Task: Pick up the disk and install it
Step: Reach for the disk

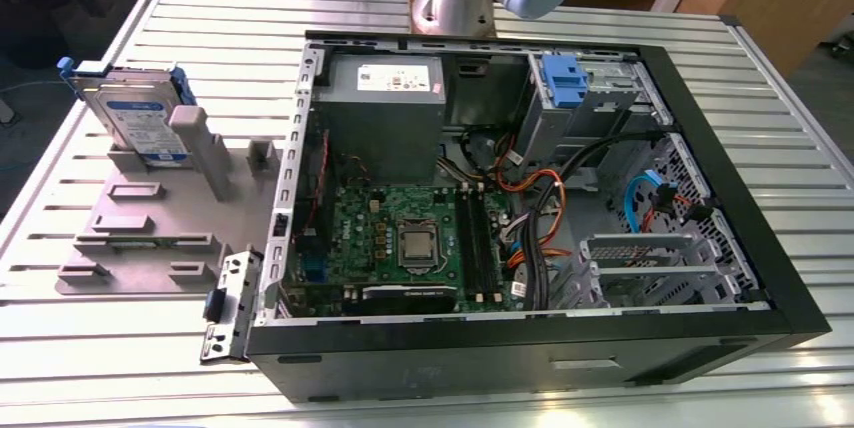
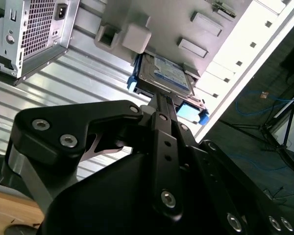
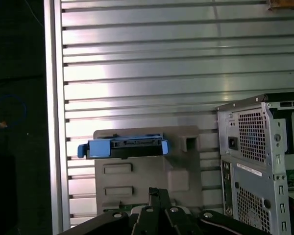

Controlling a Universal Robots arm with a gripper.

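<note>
Disk [image 1: 136, 120]: upright on edge in grey holder [image 1: 147, 218], on tabletop [image 1: 80, 348]. Fingers [image 3: 155, 198]: pressed together, empty, well apart from it.

The disk [image 1: 138, 120] — silver-grey, blue-and-white label, blue carrier frame — stands upright on edge in the grey holder [image 1: 147, 223] on the bench [image 1: 107, 368], at the exterior view's left.
</note>
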